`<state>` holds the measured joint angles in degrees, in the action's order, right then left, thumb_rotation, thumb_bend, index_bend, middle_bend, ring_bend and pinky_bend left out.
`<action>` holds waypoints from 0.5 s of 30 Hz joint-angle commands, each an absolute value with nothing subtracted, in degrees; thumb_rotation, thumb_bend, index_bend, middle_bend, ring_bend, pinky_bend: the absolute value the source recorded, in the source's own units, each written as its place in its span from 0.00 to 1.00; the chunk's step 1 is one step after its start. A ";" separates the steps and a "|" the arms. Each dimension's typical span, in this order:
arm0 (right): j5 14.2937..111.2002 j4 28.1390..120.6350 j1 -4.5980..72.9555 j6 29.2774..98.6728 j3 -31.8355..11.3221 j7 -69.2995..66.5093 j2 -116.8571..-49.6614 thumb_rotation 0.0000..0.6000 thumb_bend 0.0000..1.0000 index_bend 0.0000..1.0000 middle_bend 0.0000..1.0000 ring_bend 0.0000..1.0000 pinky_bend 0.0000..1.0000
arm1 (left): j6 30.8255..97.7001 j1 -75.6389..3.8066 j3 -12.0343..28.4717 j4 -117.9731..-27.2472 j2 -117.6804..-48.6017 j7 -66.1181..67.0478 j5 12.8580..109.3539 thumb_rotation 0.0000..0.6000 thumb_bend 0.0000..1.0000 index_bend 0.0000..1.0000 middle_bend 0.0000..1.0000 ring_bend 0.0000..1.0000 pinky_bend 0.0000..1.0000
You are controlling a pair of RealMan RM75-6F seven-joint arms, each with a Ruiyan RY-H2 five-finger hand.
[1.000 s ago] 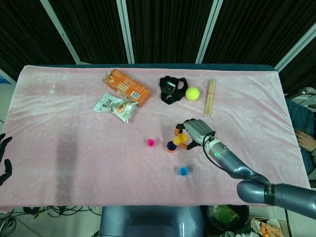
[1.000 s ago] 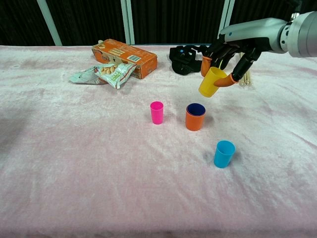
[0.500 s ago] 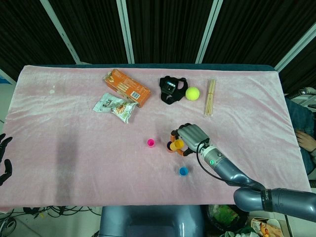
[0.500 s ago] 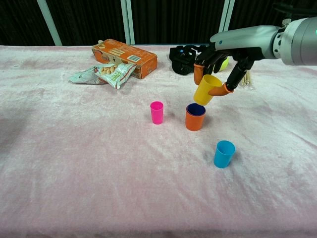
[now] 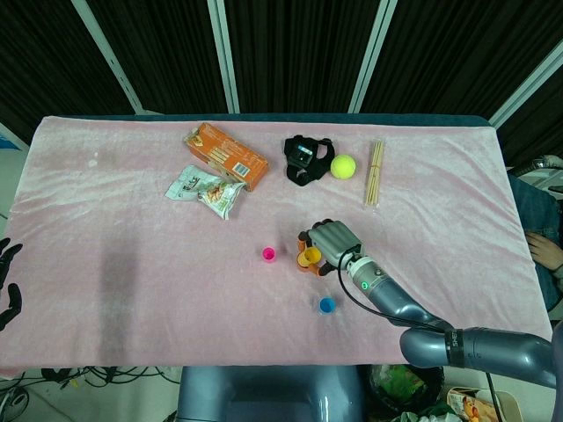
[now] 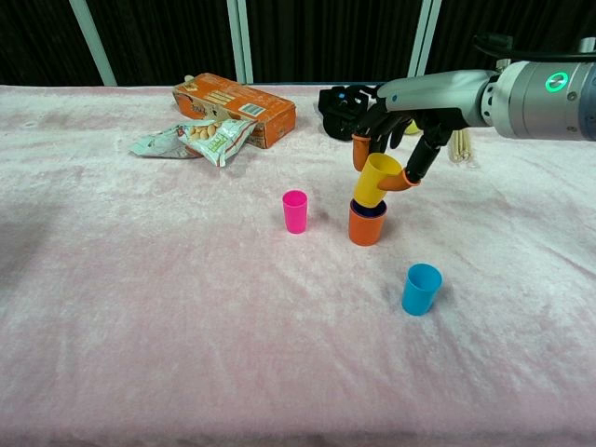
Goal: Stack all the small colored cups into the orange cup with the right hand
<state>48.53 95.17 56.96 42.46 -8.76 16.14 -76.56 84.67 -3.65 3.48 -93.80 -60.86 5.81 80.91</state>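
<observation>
Since a moment ago, the yellow cup (image 6: pixel 376 179) has come down and left and is now sitting tilted, its base entering the mouth of the orange cup (image 6: pixel 367 223), which is standing between the pink cup (image 6: pixel 294 210) and the blue cup (image 6: pixel 421 289). The right hand (image 6: pixel 402 126) is still pinching the yellow cup. The left hand (image 5: pixel 7 283) is hanging open off the table's left edge.

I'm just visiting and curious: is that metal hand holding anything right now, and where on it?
Yes: the right hand pinches the yellow cup by its sides, below the rim, over the orange cup.
</observation>
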 commanded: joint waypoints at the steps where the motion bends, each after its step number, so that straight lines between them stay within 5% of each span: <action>1: 48.08 94.31 57.14 42.06 -8.44 16.03 -77.00 1.00 0.33 0.54 0.48 0.27 0.21 | 84.62 -3.67 3.47 -93.77 -60.86 5.87 80.87 1.00 0.71 0.11 0.04 0.00 0.00; 8: 48.00 93.30 57.29 41.17 -7.92 15.48 -77.52 1.00 0.32 0.52 0.44 0.27 0.21 | 84.60 -3.67 3.47 -93.76 -60.86 6.01 80.82 1.00 0.71 0.11 0.04 0.00 0.00; 15: 48.23 92.55 57.43 40.87 -7.84 14.91 -78.06 1.00 0.30 0.34 0.28 0.23 0.21 | 84.56 -3.65 3.51 -93.89 -60.77 6.09 80.62 1.00 0.71 0.11 0.04 0.00 0.00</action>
